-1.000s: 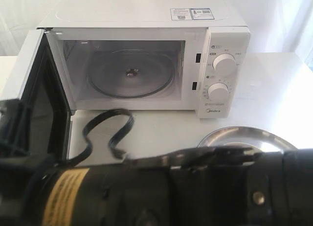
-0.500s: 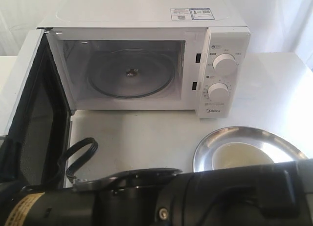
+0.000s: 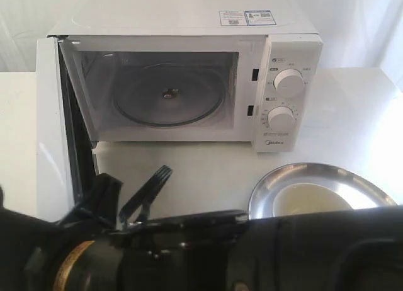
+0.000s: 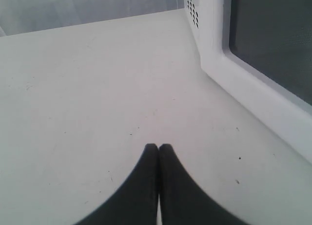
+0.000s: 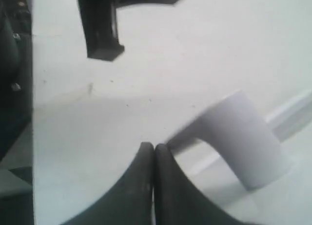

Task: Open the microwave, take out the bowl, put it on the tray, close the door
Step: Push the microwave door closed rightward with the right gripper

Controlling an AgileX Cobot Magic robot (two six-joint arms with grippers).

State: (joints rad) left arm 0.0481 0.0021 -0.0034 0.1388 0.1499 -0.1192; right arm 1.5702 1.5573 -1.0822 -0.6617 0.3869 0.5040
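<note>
The small round cream bowl is sitting inside the large round shiny silver metal tray, at about four o'clock in the exterior view. The carrying part is therefore looking finished, and the glass turntable inside the white boxy countertop microwave is lying bare. The white door with its dark window is standing part-open at nine o'clock, hinged on the left and angled out toward the camera. Closing it is, by my reading, the step in hand.

The right gripper is reaching across the front to that side. Its fingertips are pressing together with nothing between them. In its wrist view they are lying against, or just off, the door's white outer face, just beside the foot of the long white bar handle. Closed tips are making a firm, blunt pusher, and a spot near the handle, far from the hinge, is giving the most leverage — likely why it is being held so.

The left gripper is likewise pinched together and empty. It is hovering well above the pale tabletop with the door's window face alongside — apparently keeping out of the swing.
</note>
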